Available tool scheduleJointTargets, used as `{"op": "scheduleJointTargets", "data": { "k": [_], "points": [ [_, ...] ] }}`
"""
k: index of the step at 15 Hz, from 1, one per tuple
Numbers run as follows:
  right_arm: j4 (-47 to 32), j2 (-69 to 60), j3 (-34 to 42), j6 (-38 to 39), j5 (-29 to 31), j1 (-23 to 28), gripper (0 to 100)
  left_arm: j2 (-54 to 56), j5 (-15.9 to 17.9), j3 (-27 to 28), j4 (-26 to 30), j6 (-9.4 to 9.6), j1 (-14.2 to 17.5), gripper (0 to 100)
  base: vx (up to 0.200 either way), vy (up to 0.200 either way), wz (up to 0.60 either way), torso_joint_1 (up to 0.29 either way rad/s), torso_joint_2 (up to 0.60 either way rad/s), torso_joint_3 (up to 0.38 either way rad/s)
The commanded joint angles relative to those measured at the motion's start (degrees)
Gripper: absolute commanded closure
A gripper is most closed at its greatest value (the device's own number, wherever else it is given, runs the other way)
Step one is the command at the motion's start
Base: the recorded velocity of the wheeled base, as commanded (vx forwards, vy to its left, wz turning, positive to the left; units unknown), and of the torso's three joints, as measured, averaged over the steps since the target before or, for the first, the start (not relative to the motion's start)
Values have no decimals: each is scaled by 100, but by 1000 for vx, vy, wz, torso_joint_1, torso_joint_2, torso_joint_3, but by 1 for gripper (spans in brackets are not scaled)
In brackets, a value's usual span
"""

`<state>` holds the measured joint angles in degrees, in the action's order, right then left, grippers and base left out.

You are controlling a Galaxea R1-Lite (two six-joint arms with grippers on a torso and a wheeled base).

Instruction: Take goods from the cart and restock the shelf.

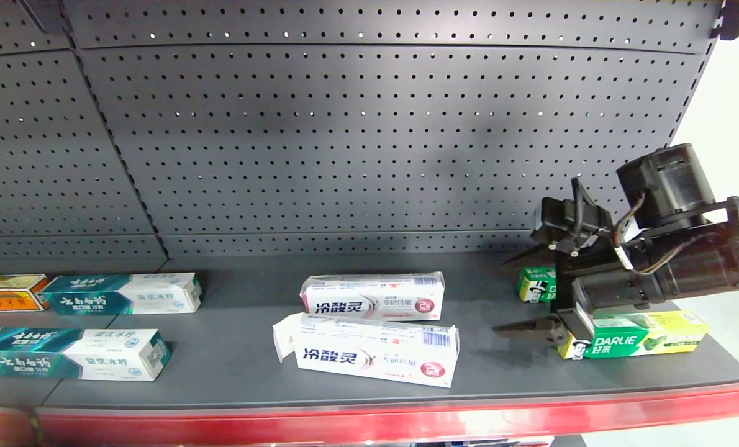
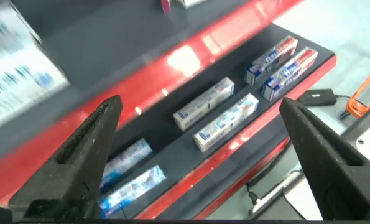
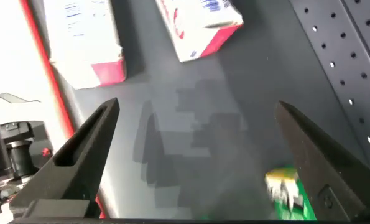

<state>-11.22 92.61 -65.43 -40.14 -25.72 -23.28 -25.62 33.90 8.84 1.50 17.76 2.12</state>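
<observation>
From the head, my right tool (image 1: 515, 293) hangs released, jaws spread wide, over the right end of the grey shelf (image 1: 233, 366). A green box (image 1: 639, 335) lies just beside its front jaw and a second green box (image 1: 534, 284) sits nearer the back wall, with two white boxes (image 1: 372, 297) in the middle and teal boxes (image 1: 74, 354) to the left. At my left wrist, my left tool (image 2: 201, 106) is likewise released and grasps nothing, above a lower shelf (image 2: 172, 140) with a red edge, carrying rows of blue-and-white boxes (image 2: 204, 102). At my right wrist, the spread jaws frame the grey shelf, with the white boxes beyond the tips and a green box near one jaw.
</observation>
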Motion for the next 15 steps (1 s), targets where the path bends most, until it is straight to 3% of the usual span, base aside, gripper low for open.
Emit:
{"op": "scheduleJointTargets", "data": {
  "k": [1,3,4,7,8,9,13,15],
  "points": [
    [5,-481,250,77,-3,-36,0,-1401,2,1067,-27,52,-71,0,0,0,0,0,0,0],
    [5,-780,487,94,-3,-9,0,-2201,-182,1770,-80,70,-282,0,0,0,0,0,0,0],
    [5,-982,636,103,-3,34,0,-2711,-683,2245,-80,70,-476,0,0,0,0,0,0,0],
    [-3,-1184,847,112,-12,43,0,-3581,-1668,2948,-62,61,-915,0,0,0,0,0,0,0],
    [-3,-1193,883,103,-12,26,0,-4108,-2362,3221,-80,61,-1267,0,0,0,0,0,0,0],
    [-12,-1210,891,103,-12,-9,0,-4355,-2626,3379,-80,34,-1504,0,0,0,0,0,0,0],
    [-21,-1281,1058,112,-21,-256,0,-4680,-2740,3396,-264,87,-1583,0,0,0,0,0,0,0],
    [-3,-1281,1313,112,15,-669,0,-4829,-2863,3449,-264,87,-1557,0,0,0,0,0,0,0]
  ]
}}
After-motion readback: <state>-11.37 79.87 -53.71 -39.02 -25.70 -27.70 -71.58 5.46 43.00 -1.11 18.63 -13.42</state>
